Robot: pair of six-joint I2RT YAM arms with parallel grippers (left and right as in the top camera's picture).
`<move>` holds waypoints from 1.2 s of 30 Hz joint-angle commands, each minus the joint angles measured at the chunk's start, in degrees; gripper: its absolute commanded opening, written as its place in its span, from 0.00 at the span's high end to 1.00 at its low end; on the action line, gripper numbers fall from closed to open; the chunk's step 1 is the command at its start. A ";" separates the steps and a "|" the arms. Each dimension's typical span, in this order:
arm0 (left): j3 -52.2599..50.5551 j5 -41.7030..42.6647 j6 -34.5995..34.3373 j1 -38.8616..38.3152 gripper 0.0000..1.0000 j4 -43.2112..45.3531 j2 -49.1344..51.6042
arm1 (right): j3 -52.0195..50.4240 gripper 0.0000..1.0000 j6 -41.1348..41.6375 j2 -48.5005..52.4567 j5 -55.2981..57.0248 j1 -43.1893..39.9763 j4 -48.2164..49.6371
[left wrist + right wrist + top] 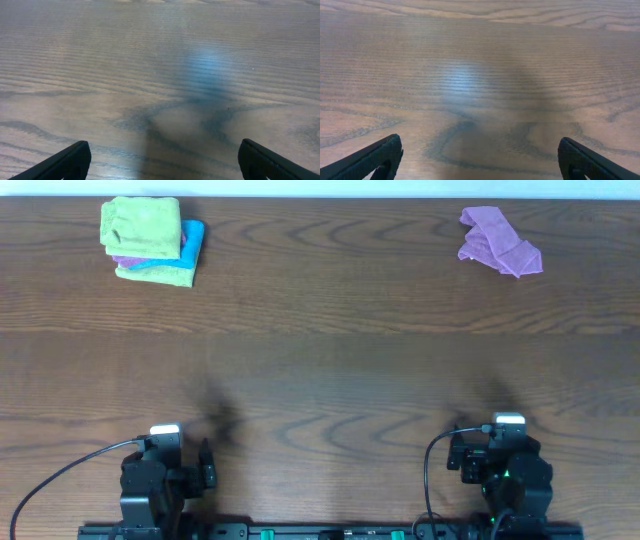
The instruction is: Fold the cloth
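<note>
A crumpled purple cloth [498, 242] lies at the far right of the wooden table [330, 360]. My left gripper [205, 465] rests at the near left edge, open and empty; in the left wrist view its fingers [162, 155] are spread wide over bare wood. My right gripper [462, 460] rests at the near right edge, open and empty; in the right wrist view its fingers [480, 152] frame only bare wood. Both grippers are far from the purple cloth, which shows in neither wrist view.
A stack of folded cloths [152, 240], green on top with blue, purple and green below, sits at the far left. Cables run from both grippers toward the near edge.
</note>
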 commanded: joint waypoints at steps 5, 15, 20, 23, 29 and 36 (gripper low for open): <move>-2.08 -0.39 -0.57 0.28 0.05 -1.57 -0.37 | -0.74 0.01 -0.72 -0.63 -0.04 0.26 -0.24; -2.08 -0.39 -0.57 0.28 0.05 -1.57 -0.37 | 8.94 0.01 10.95 12.68 0.81 -5.64 7.54; -2.08 -0.39 -0.57 0.28 0.05 -1.57 -0.37 | 23.63 0.01 11.28 31.61 1.55 -8.00 7.74; -2.08 -0.39 -0.57 0.28 0.05 -1.57 -0.37 | 34.58 0.01 11.37 45.13 1.75 -8.04 7.21; -2.08 -0.39 -0.57 0.28 0.05 -1.57 -0.37 | 60.19 0.01 11.30 74.53 0.02 -9.97 2.23; -2.08 -0.39 -0.57 0.28 0.05 -1.57 -0.37 | 81.66 0.01 7.15 98.40 -6.91 -14.69 1.90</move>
